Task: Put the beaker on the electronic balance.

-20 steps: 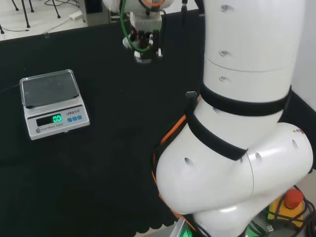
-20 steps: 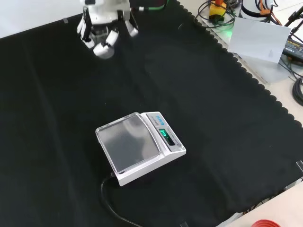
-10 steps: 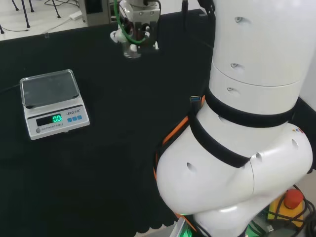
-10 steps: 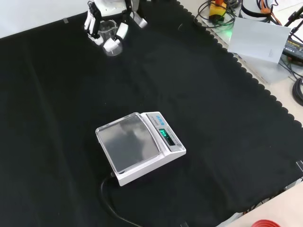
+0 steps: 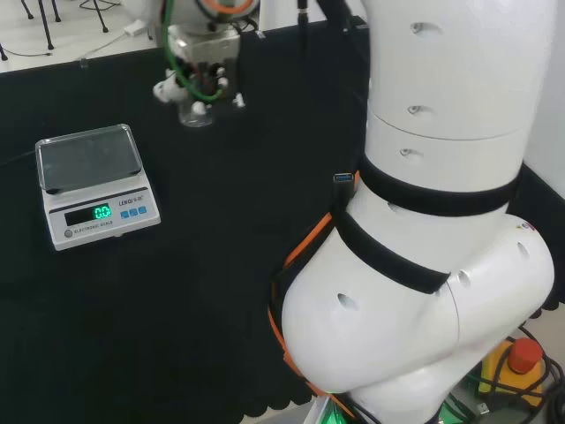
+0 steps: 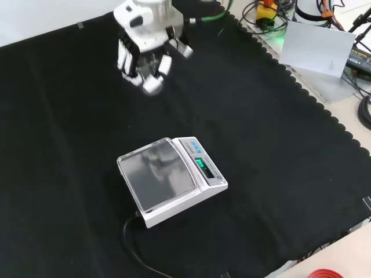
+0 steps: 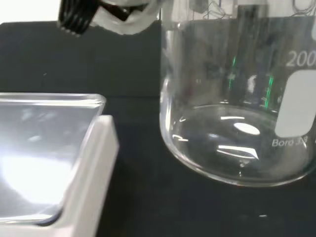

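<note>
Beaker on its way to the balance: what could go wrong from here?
The beaker is clear glass held in the hand, off to the side of the balance, so a slip on the way could drop it on the cloth. The pan has a raised clear rim; coming in low could clip it or land the beaker tilted.

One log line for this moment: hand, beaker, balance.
hand: shut on beaker, carried above cloth | electronic balance: pan bare, display lit | placement: not yet done
</note>
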